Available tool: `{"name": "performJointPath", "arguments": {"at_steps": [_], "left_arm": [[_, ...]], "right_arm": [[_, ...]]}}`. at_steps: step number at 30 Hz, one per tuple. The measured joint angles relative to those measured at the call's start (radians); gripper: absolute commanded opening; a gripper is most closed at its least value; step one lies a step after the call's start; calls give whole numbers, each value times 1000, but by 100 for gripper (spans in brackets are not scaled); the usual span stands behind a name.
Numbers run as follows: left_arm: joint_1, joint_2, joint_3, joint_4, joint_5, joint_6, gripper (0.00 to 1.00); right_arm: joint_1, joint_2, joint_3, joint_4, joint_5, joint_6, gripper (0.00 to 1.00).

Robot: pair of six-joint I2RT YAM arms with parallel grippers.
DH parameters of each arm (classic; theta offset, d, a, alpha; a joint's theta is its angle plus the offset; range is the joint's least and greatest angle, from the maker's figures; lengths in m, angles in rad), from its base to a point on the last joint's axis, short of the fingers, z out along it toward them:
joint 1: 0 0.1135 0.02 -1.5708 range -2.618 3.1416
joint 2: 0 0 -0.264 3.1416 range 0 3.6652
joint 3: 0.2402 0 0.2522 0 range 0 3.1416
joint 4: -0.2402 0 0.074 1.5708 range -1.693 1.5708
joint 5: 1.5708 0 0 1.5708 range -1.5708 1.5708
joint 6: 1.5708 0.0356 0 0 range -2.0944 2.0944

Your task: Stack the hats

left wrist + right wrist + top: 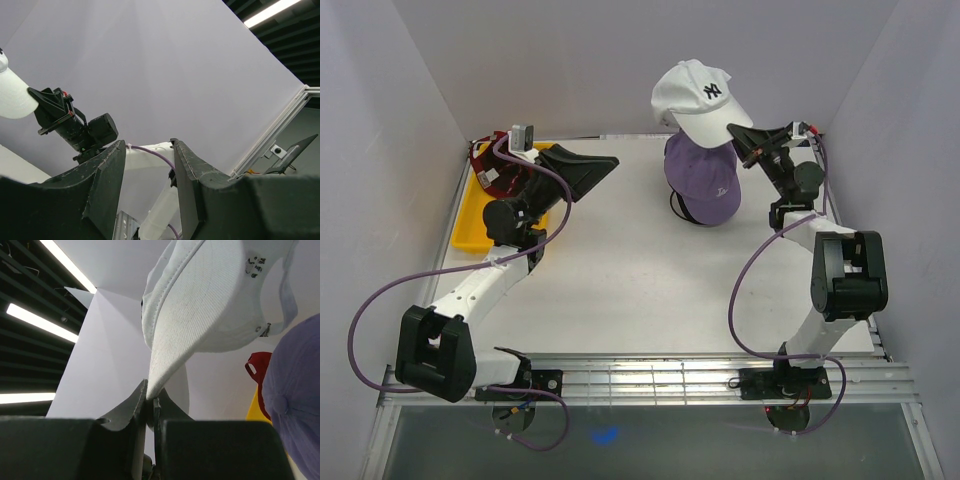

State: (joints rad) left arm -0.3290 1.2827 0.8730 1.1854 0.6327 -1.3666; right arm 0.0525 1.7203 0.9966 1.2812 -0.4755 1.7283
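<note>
Right fingers pinching white cap by the brim, above lavender cap, far right. Next I'd lower, centre, release. My left fingers wide, empty.

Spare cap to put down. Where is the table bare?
Bare: the middle of the table, between the yellow tray and the purple hat. Crowded: back right, where the right gripper holds the white hat above it.

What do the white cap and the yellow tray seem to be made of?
White cap: woven fabric, matte; fine weave and stitched seam lines show along the brim.
Yellow tray: probably plastic; smooth, one even colour, moulded raised rim.
</note>
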Motion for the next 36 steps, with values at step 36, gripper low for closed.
{"name": "performJointPath", "arguments": {"at_steps": [36], "left_arm": [[1, 6, 7, -4, 21, -18, 53]], "right_arm": [[-77, -19, -342, 38, -26, 75, 8]]}}
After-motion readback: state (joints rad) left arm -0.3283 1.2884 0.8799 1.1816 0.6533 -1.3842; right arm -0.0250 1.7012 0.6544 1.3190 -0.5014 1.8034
